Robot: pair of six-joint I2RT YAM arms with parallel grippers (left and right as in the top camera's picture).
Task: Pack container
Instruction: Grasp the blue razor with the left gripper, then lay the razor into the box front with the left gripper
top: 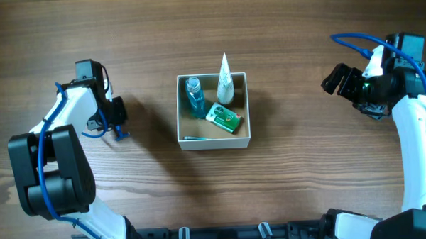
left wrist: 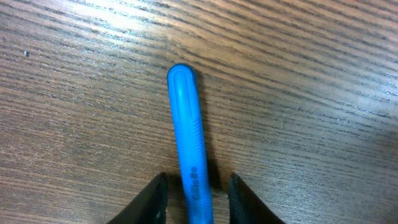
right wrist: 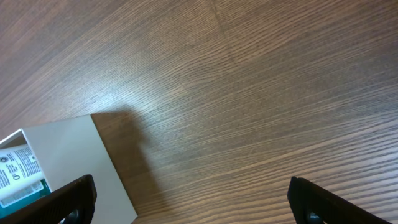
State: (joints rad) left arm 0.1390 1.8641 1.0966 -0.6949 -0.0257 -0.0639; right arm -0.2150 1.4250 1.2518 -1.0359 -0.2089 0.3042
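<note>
Overhead view: the container (top: pixel 214 142) sits at the centre of the wooden tabletop (top: pixel 307 180), open side up, with white walls and a tan inside. In it are a blue bottle (top: pixel 194 95) at upper left, a white tube (top: pixel 225 80) leaning over the upper rim, and a green box (top: pixel 223 118) at lower right. The left tool (top: pixel 118 123) is at the left of the frame, well apart from the container, with a blue handle (top: pixel 120 134) just under it. The right tool (top: pixel 337 80) is at the upper right, also well apart from the container.

Left wrist view: the blue handle (left wrist: pixel 186 130) lies flat on the tabletop (left wrist: pixel 311 93), running from the bottom edge up to the upper third of the frame. The left tool (left wrist: pixel 198 180) straddles its lower end, its two dark fingers (left wrist: pixel 154 200) a little apart, with a thin gap showing on each side of the handle.

Right wrist view: the right tool (right wrist: pixel 191 183) is spread wide, one finger (right wrist: pixel 62 202) in each lower corner, with bare tabletop (right wrist: pixel 249 93) between them. A corner of the container (right wrist: pixel 74 155) shows at the lower left.
</note>
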